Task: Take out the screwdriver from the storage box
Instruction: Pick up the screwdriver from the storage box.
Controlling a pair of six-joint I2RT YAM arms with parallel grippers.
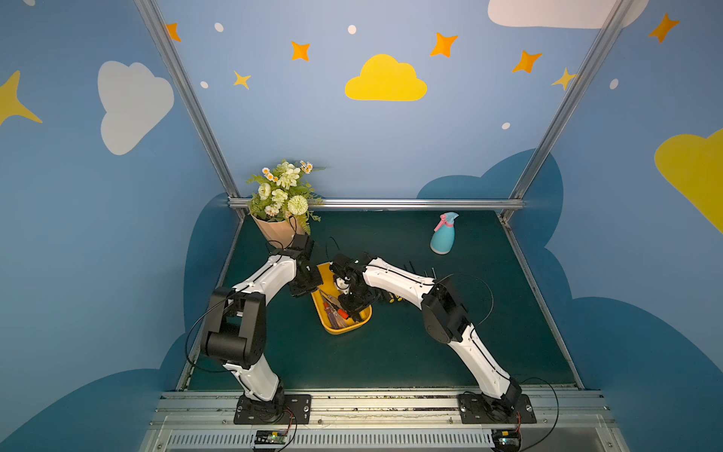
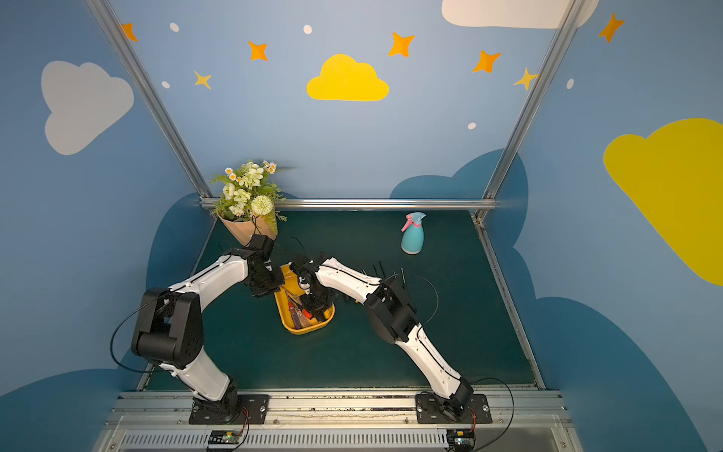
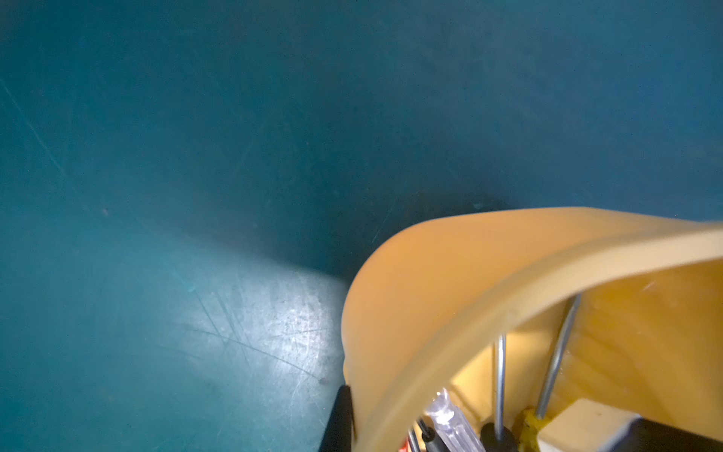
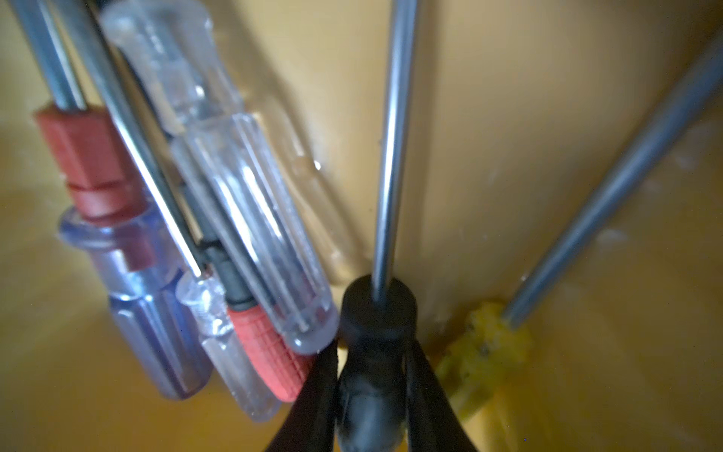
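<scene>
In both top views we see the storage box (image 1: pixel 344 330) (image 2: pixel 309 330) on the green table (image 1: pixel 410 352), just left of the frame's middle. The left gripper (image 1: pixel 308 285) sits at its left rim. The right gripper (image 1: pixel 354 307) reaches down inside and covers much of the tools (image 1: pixel 331 313). From here we cannot make out either pair of jaws.

In the left wrist view only a blurred corner of the box shows, at lower right. One black finger (image 3: pixel 338 418) presses the outside of the wall. Its partner is hidden behind the rim, so the grip reads as clamped on the wall. The screwdriver (image 3: pixel 500 375) is cut off by the bottom edge.

In the right wrist view two fingers (image 4: pixel 321 391) pinch its black handle at bottom centre, inside the box. Clear and red handles (image 4: pixel 254 219) lie at left, out of focus.
</scene>
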